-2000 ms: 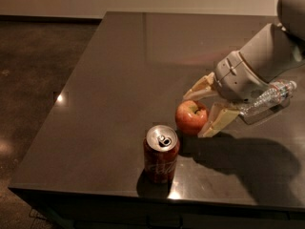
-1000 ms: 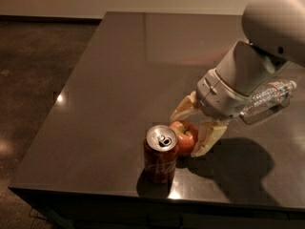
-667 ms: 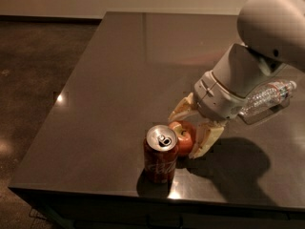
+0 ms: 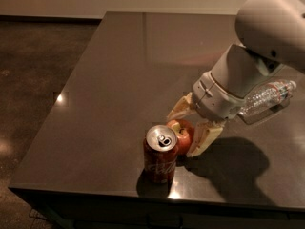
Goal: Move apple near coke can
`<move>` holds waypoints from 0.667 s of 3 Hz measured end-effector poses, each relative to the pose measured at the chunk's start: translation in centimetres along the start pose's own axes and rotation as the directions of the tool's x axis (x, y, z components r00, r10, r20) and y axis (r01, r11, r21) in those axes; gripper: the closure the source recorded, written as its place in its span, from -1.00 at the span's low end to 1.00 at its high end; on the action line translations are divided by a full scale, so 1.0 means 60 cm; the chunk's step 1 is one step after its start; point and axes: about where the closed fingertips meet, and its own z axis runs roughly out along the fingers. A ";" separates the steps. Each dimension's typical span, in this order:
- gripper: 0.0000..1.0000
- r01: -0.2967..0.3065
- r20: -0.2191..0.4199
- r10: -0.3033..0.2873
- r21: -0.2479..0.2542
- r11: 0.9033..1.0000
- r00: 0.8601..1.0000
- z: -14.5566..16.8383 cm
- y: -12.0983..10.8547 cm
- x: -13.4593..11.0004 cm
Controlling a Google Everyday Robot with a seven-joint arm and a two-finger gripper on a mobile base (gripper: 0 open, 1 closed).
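1. One gripper [image 4: 182, 134] is in view, low over the front part of the table at the end of a bulky pale arm [image 4: 238, 82] that reaches in from the upper right.
2. Its two beige fingers [image 4: 202, 136] are spread much wider than the fruit around one apple [image 4: 184, 130], one finger at the apple's far upper side and the other against its near right side.
3. The apple is red with a paler patch at the top. It sits at table level between the fingers, and its left side is just beside the can, touching it or nearly so.
4. One coke can [image 4: 160, 155] stands upright in front of and to the left of the apple, near the table's front edge. It is red, with its silver top and pull tab facing up.
5. One clear plastic bottle [image 4: 265, 97] lies on its side to the right, behind the arm and well apart from the can.
6. All of this rests on one dark, glossy table [image 4: 119, 70].
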 end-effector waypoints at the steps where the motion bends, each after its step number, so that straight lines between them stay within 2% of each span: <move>1: -1.00 0.002 -0.002 -0.002 0.002 1.000 1.000 0.000 -0.001 -0.002; 2: -1.00 0.002 -0.002 -0.002 0.002 1.000 1.000 0.000 -0.001 -0.002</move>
